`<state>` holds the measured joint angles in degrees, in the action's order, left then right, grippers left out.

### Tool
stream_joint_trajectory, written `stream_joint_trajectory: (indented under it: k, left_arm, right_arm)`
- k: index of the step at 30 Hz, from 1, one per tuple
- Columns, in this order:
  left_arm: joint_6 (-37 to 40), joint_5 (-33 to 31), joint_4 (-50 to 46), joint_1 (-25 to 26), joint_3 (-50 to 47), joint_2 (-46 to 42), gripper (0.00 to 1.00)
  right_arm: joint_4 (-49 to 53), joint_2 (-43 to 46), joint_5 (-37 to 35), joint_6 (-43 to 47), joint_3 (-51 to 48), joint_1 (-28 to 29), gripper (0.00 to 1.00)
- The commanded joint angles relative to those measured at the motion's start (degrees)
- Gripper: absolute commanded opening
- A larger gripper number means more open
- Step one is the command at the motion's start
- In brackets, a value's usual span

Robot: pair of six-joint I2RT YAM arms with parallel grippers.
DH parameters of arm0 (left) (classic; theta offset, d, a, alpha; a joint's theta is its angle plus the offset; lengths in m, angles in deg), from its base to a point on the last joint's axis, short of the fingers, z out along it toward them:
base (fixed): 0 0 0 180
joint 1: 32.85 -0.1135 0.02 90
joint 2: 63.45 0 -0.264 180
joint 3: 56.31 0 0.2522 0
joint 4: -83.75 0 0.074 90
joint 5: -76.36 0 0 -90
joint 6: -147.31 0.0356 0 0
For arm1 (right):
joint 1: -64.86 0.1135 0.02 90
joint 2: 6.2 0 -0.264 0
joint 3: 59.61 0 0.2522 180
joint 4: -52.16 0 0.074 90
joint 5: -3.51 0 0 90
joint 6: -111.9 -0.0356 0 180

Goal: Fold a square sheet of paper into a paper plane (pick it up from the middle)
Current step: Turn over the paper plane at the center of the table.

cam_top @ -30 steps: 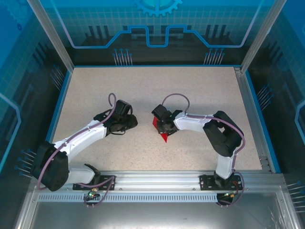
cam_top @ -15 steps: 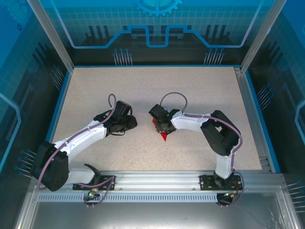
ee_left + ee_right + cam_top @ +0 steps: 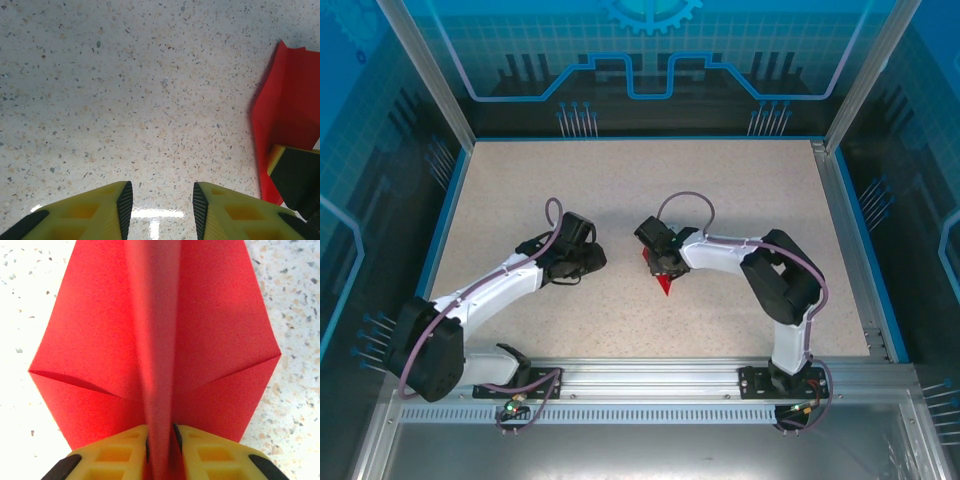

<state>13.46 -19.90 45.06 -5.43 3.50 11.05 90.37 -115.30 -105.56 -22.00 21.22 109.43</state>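
The square sheet of paper is folded into a red pointed paper plane (image 3: 664, 284) with a raised centre ridge (image 3: 157, 340) and flaps spread to both sides. It lies at mid-table, its tip pointing at the near edge. My right gripper (image 3: 658, 264) is shut on that centre ridge, yellow fingers (image 3: 115, 452) pressing it from both sides. My left gripper (image 3: 594, 256) is open just left of the paper, low over bare table (image 3: 150, 100), nothing between its fingers (image 3: 100, 212). The paper's edge (image 3: 287, 115) and a right fingertip (image 3: 297, 175) show at the right of the left wrist view.
The speckled tabletop (image 3: 620, 180) is ringed by a blue rim and glass walls (image 3: 650, 60). A metal rail (image 3: 650, 380) with both arm bases runs along the near edge.
My right gripper shifted slightly left with the paper still pinched. The left arm has barely moved.
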Motion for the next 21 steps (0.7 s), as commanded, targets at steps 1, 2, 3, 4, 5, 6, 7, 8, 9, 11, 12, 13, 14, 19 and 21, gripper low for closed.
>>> stream_joint_trajectory:
  k: [1, 2, 3, 4, 5, 6, 7, 8, 9, 11, 12, 13, 14, 19, 21]
  left_arm:
    - [-0.55, -0.86, 0.23, -0.53, -0.47, -1.11, 0.41]
    - [-0.54, -0.81, 0.27, -0.54, -0.5, -1.03, 0.41]
    - [-0.49, -0.77, 0.32, -0.53, -0.37, -0.93, 0.41]
    - [-0.56, -0.77, 0.23, -0.53, -0.34, -0.93, 0.41]
    - [-0.45, -0.86, 0.21, -0.62, -0.26, -0.89, 0.41]
    - [-0.44, -0.9, 0.23, -0.62, -0.2, -0.85, 0.41]
    - [-0.44, -0.88, 0.22, -0.64, -0.21, -0.85, 0.41]
    - [-0.44, -0.91, 0.2, -0.65, -0.18, -0.78, 0.41]
    - [-0.44, -0.87, 0.18, -0.68, -0.18, -0.73, 0.41]
    - [-0.47, -0.94, 0.1, -0.66, -0.16, -0.69, 0.42]
    - [-0.46, -0.86, 0.02, -0.67, -0.09, -0.76, 0.42]
    - [-0.46, -0.9, 0.01, -0.64, -0.15, -0.76, 0.42]
    - [-0.44, -0.95, 0.05, -0.7, -0.11, -0.76, 0.42]
    - [-0.43, -1.04, -0.03, -0.66, 0.06, -0.93, 0.43]
    - [-0.36, -1.04, -0.03, -0.69, 0.1, -0.78, 0.43]
  right_arm:
    - [1.12, -3.08, 1.27, 0.55, 0.39, -0.55, 0.22]
    - [1.29, -3.58, 1.52, 0.51, 0.43, -0.55, 0.22]
    - [1.41, -4.04, 2.0, 0.56, 0.52, -0.71, 0.23]
    - [1.39, -4.4, 2.38, 0.78, 0.53, -0.7, 0.23]
    - [1.43, -4.62, 2.46, 1.04, 0.56, -0.71, 0.24]
    - [1.45, -4.86, 2.51, 1.33, 0.61, -0.68, 0.25]
    - [1.56, -5.05, 2.61, 1.86, 0.75, -0.72, 0.27]
    - [1.65, -5.27, 2.67, 2.45, 0.94, -0.7, 0.27]
    - [1.74, -5.41, 2.72, 3.45, 1.19, -0.59, 0.27]
    - [1.57, -5.61, 2.94, 4.91, 1.4, -0.54, 0.28]
    - [1.41, -5.68, 3.24, 5.64, 1.49, -0.55, 0.28]
    - [1.47, -5.82, 3.37, 5.76, 1.57, -0.68, 0.3]
    - [1.48, -5.91, 3.58, 5.77, 1.57, -0.75, 0.3]
    - [0.37, -5.73, 5.35, 3.76, 0.79, -1.9, 0.3]
    - [0.29, -5.48, 5.63, 3.56, 0.89, -2.31, 0.31]
